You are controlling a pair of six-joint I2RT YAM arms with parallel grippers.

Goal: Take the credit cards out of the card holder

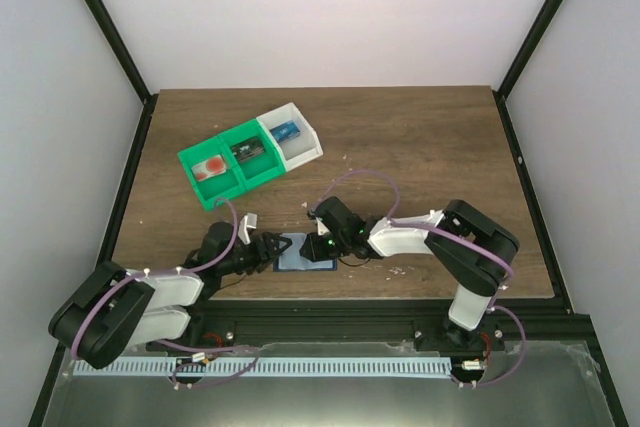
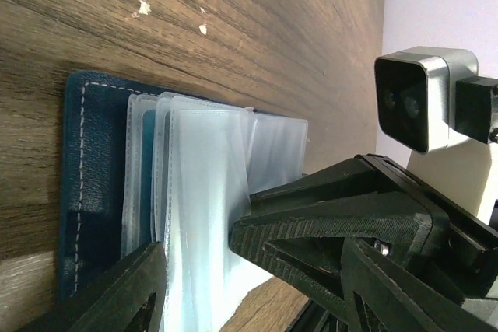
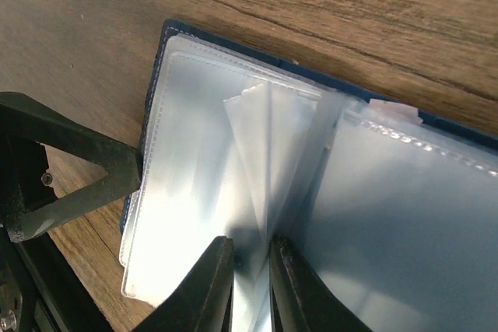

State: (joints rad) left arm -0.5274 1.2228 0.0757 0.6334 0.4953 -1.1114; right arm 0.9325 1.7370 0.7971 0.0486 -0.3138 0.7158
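The card holder lies open on the table near the front edge. Its cover is navy, and clear plastic sleeves fan up from the middle. My right gripper comes in from the right and is closing on an upright sleeve, which is between its fingertips. My left gripper is at the holder's left side. It is open and straddles the sleeve stack, with one finger against the holder's left edge. Glare on the sleeves hides any credit cards inside.
A green tray with two compartments and a joined white tray stand at the back left, each holding small flat items. The right wrist's camera housing hangs close above the holder. Black frame rails border the wooden table.
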